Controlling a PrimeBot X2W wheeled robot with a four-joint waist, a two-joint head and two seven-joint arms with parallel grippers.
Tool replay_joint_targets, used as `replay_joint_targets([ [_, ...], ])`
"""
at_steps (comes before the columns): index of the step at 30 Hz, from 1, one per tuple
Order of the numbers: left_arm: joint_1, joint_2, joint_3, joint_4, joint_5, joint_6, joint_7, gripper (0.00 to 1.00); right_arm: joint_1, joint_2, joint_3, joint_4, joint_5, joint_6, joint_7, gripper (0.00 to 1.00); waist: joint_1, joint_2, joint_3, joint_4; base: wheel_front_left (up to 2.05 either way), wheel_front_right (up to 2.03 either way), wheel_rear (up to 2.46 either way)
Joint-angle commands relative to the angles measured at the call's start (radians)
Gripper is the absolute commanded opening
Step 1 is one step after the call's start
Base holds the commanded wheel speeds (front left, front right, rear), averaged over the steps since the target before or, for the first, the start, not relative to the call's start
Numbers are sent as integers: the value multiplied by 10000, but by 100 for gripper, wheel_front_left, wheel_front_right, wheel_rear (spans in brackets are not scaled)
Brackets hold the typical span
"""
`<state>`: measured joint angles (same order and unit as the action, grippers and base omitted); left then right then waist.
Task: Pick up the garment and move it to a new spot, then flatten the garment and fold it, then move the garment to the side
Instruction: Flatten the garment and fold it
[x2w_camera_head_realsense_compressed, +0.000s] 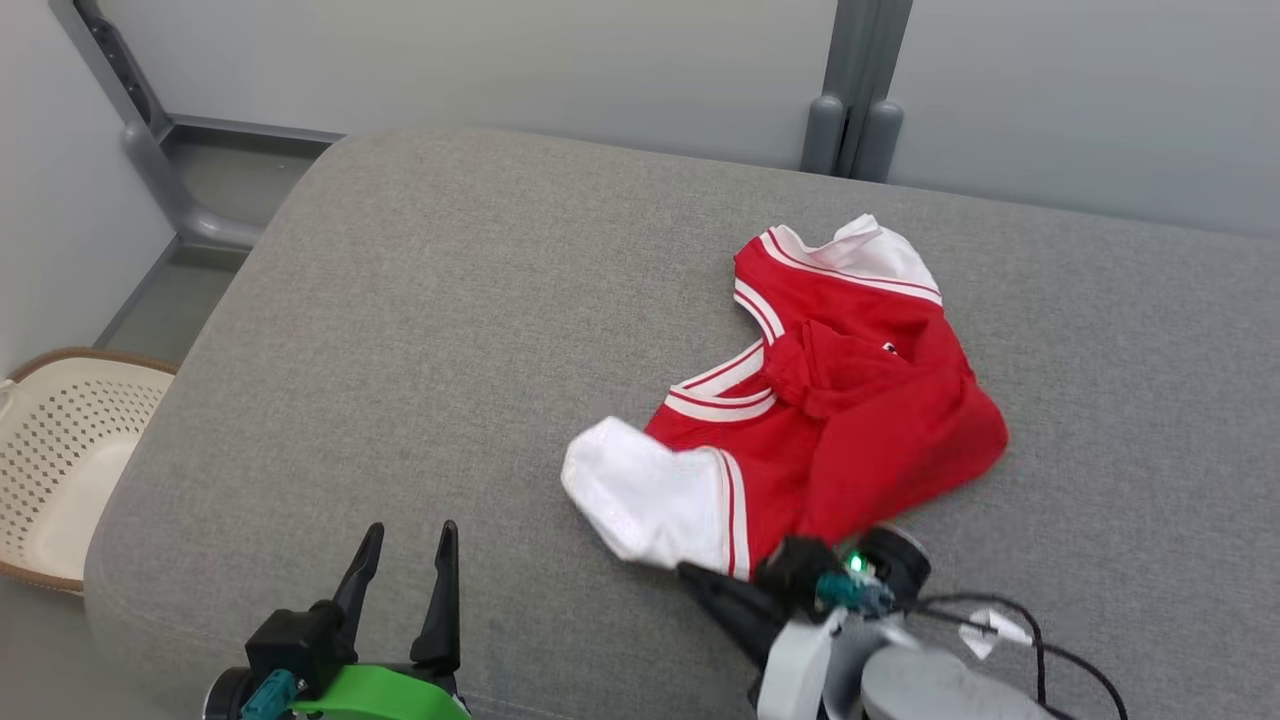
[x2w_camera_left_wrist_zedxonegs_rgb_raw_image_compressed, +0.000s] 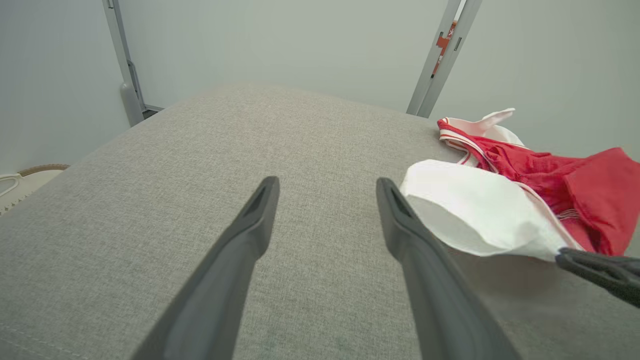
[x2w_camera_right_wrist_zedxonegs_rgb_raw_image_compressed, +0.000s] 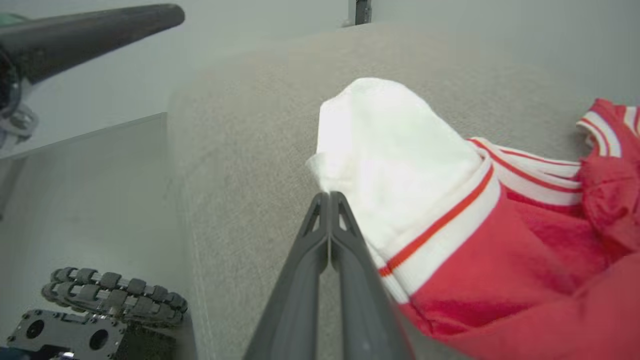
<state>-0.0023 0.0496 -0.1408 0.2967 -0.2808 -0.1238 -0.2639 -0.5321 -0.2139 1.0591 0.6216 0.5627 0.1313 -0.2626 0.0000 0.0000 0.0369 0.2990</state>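
Note:
The garment (x2w_camera_head_realsense_compressed: 860, 400) is a red jersey with white sleeves and red-and-white trim, lying crumpled on the right half of a grey padded surface (x2w_camera_head_realsense_compressed: 450, 330). My right gripper (x2w_camera_head_realsense_compressed: 685, 570) reaches in from the bottom right. Its fingers are pressed together on the near edge of the white sleeve (x2w_camera_right_wrist_zedxonegs_rgb_raw_image_compressed: 380, 150), with the right gripper (x2w_camera_right_wrist_zedxonegs_rgb_raw_image_compressed: 329, 195) tips pinching the cloth. From the left wrist, the garment (x2w_camera_left_wrist_zedxonegs_rgb_raw_image_compressed: 500, 210) lies to the right, and the right gripper (x2w_camera_left_wrist_zedxonegs_rgb_raw_image_compressed: 562, 256) touches the sleeve's corner. My left gripper (x2w_camera_head_realsense_compressed: 412, 527) (x2w_camera_left_wrist_zedxonegs_rgb_raw_image_compressed: 327, 182) is open over bare padding, to the left of the garment.
A cream perforated basket (x2w_camera_head_realsense_compressed: 60, 450) stands on the floor at the far left, below the surface's edge. Grey metal posts (x2w_camera_head_realsense_compressed: 850, 110) rise behind the far edge. The robot's wheeled base (x2w_camera_right_wrist_zedxonegs_rgb_raw_image_compressed: 115, 295) shows below the surface's near edge. Bare padding stretches left of the garment.

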Motion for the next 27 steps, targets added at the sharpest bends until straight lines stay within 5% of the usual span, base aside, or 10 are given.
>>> replay_joint_targets([
  [1,152,21,28,-5,129,7,-1,100,373,-141,214,-238,-152,-9,-25,0,0,0,-100,-66,0,0,0],
  [3,188,21,69,6,158,1,-1,100,931,-203,477,-371,-177,-9,-26,0,0,0,-161,-107,0,0,0],
  [4,213,21,95,12,164,-2,-1,100,1147,-227,611,-361,-126,-7,-24,36,0,0,-189,-132,0,0,0],
  [5,243,19,120,23,164,-6,-1,100,1266,-254,666,-392,-94,-7,-26,100,0,0,-226,-166,0,0,0],
  [15,424,19,287,-53,302,-47,-1,100,1293,-790,-1247,-1516,-610,-9,-26,100,0,0,-423,-546,0,0,0],
  [20,358,21,187,-81,261,-48,-1,100,567,-816,-1959,-367,-1142,-9,-26,100,0,0,-368,-538,0,0,0],
  [27,107,21,-23,-64,143,-57,-1,100,-553,-501,-1665,1900,-1940,-9,369,100,0,0,-111,-224,0,0,0],
])
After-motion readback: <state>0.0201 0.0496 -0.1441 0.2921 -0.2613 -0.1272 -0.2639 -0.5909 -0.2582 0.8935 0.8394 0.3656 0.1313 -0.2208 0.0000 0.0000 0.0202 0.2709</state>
